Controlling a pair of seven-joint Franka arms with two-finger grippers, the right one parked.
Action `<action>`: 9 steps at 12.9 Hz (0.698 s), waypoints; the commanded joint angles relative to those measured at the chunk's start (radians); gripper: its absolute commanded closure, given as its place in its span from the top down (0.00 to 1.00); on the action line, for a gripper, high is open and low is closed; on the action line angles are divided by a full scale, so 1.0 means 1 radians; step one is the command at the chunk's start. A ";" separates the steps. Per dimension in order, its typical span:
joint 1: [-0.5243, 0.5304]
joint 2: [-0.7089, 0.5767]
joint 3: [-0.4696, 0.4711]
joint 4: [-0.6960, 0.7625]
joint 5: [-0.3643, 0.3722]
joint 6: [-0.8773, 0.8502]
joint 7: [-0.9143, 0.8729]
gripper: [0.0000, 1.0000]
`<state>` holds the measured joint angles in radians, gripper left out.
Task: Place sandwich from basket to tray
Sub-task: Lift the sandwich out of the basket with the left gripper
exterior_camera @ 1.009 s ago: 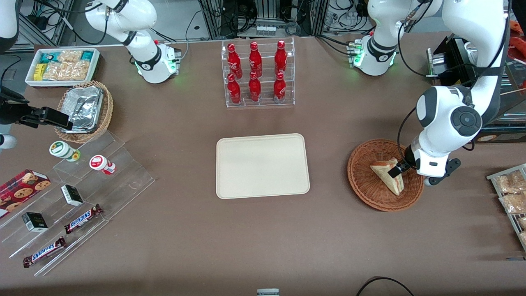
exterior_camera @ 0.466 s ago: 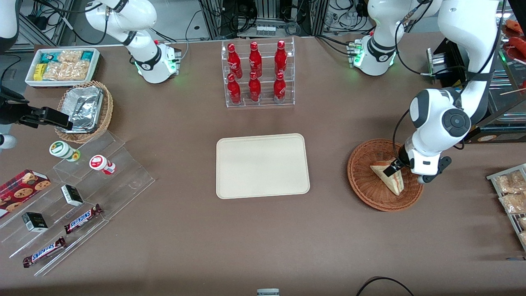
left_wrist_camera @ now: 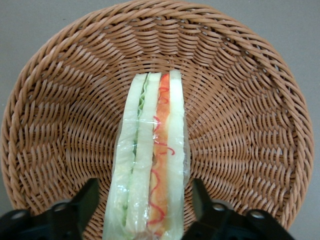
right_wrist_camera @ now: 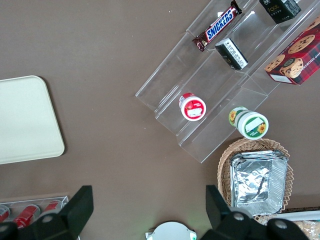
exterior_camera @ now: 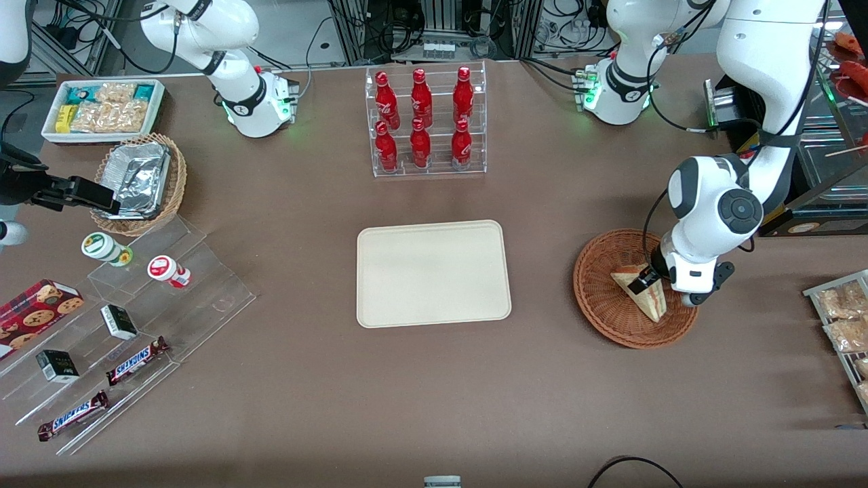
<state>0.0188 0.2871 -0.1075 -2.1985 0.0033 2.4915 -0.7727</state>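
Gripper (left_wrist_camera: 145,210) spread open, straddling sandwich (left_wrist_camera: 150,160) in basket (left_wrist_camera: 240,125), wedge's long axis running straight between the fingers (left_wrist_camera: 82,200).

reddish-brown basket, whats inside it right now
Only the sandwich, wrapped in clear film, lying on the basket weave. The gripper is open astride it. Weave beneath the sandwich is hidden.
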 commanded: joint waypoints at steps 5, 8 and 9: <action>-0.010 -0.078 -0.020 0.077 0.001 -0.185 0.041 0.00; -0.016 -0.043 -0.096 0.227 0.004 -0.388 0.145 0.00; -0.020 -0.037 -0.107 0.241 0.004 -0.416 0.211 0.00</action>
<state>0.0084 0.2217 -0.1901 -2.0151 0.0048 2.1399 -0.6482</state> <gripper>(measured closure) 0.833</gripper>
